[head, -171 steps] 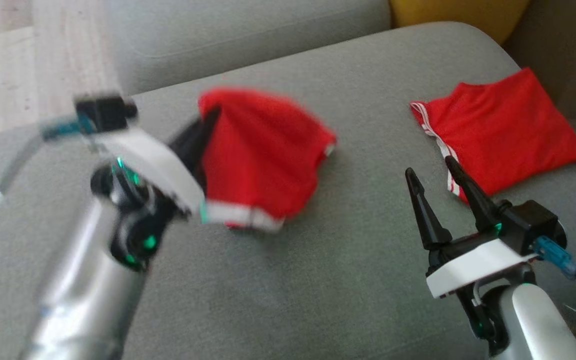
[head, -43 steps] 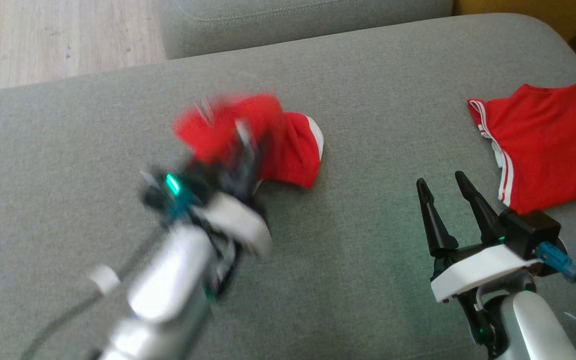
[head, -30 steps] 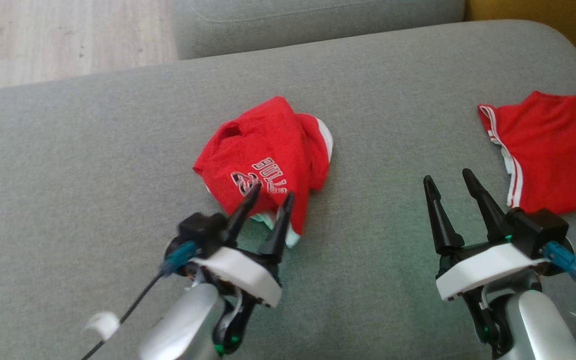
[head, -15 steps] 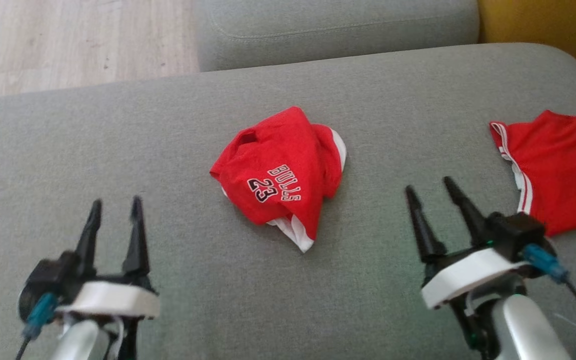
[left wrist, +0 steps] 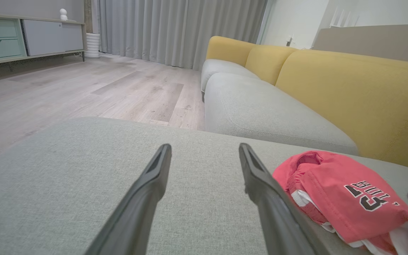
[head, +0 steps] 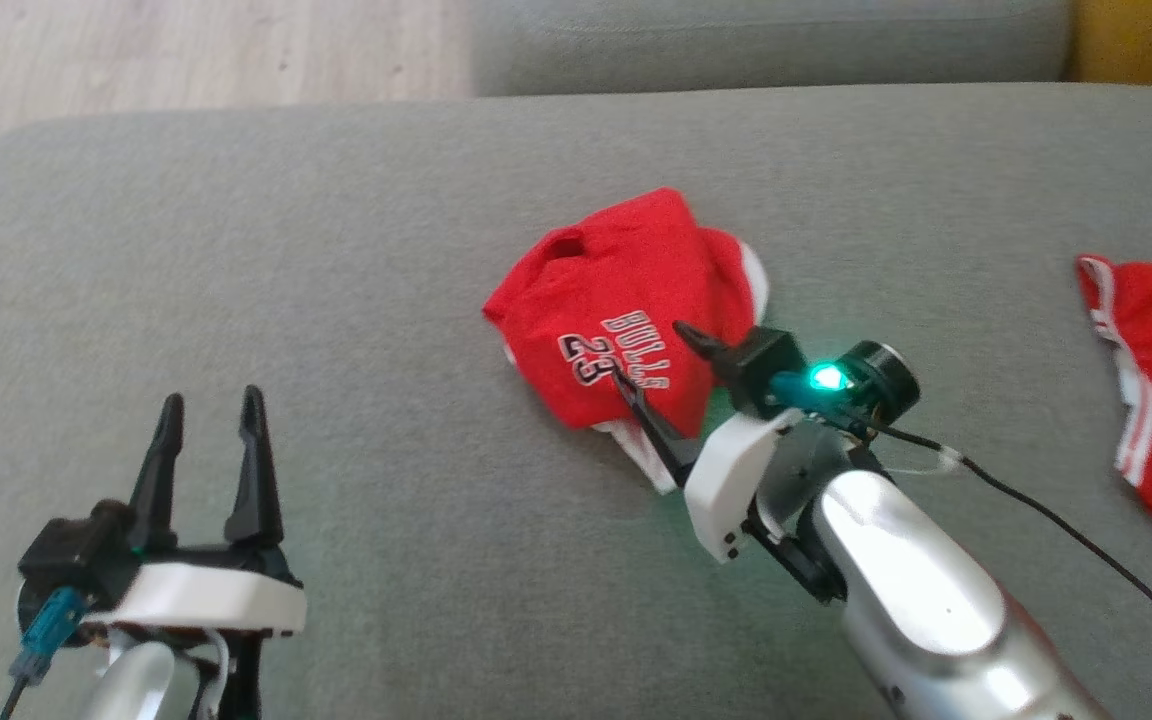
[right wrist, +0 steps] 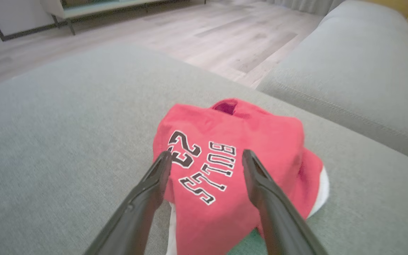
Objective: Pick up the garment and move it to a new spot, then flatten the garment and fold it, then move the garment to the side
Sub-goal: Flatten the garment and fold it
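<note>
Soft, even daylight fills all three views, bright but without hard shadows. The crumpled red jersey with white lettering (head: 626,290) throws only a faint dark rim onto the grey woven sofa cushion (head: 336,250). A small green lamp (head: 824,377) on the right wrist glows overexposed and tints the cushion beneath it green. The silver right forearm (head: 896,560) carries a white patch of glare. The head view is slightly soft. The left wrist view is crisp far off, with the left tool (left wrist: 204,146) blurring close to the lens. The right wrist view is only slightly soft, its far pale wooden floor (right wrist: 225,39) washed out.
</note>
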Tool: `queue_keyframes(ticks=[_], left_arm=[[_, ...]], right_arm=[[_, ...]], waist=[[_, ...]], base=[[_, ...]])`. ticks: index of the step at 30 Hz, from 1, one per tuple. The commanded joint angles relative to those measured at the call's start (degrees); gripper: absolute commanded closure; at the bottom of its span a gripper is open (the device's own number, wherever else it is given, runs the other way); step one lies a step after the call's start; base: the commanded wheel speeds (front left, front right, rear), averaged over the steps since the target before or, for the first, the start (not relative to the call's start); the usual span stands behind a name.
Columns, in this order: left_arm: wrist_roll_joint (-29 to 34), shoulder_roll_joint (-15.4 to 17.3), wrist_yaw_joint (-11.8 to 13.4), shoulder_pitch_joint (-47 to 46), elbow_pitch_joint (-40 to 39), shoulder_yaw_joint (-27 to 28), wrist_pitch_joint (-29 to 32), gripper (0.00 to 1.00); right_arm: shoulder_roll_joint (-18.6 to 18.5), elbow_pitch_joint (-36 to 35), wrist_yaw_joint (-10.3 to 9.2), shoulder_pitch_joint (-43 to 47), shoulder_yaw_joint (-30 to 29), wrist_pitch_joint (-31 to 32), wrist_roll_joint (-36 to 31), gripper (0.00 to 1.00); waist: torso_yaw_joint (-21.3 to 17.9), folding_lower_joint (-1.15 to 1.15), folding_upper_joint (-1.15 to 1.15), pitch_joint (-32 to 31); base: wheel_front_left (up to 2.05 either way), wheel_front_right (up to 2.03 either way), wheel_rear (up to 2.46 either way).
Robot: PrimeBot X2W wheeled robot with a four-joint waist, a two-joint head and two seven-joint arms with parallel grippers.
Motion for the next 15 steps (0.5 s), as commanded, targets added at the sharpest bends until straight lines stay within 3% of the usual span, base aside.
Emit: queue_keyframes(ticks=[1, 7, 8, 9, 15], left_arm=[[-0.1, 1.6, 0.2, -3.3, -2.0, 1.8, 0.1, 0.00], [-0.2, 1.0, 0.4, -3.7, -2.3, 1.2, 0.2, 0.00], [-0.3, 1.0, 0.5, -3.7, -2.3, 1.3, 0.2, 0.00], [-0.3, 1.0, 0.6, -3.5, -2.3, 1.3, 0.1, 0.00], [-0.6, 1.0, 0.9, -3.1, -2.5, 1.5, 0.1, 0.00]], right_arm=[[0.9, -0.4, 0.39, -1.6, 1.4, 0.2, -0.3, 0.00], [1.2, 9.6, 0.39, -5.1, 3.4, 2.6, -1.0, 0.00], [1.2, 10.4, 0.39, -5.4, 3.2, 2.2, -1.0, 0.85], [1.3, 10.8, 0.39, -5.6, 2.8, 1.4, -0.9, 1.00], [1.4, 12.0, 0.39, -6.5, 0.1, -1.8, 0.2, 1.00]], waist=[[1.4, 0.00, 0.00, 1.1], [3.2, 0.00, 0.00, 1.7], [3.3, 0.00, 0.00, 1.6], [3.3, 0.00, 0.00, 1.6], [3.4, 0.00, 0.00, 0.8]], base=[[0.00, 0.00, 0.00], [0.00, 0.00, 0.00], [0.00, 0.00, 0.00], [0.00, 0.00, 0.00], [0.00, 0.00, 0.00]])
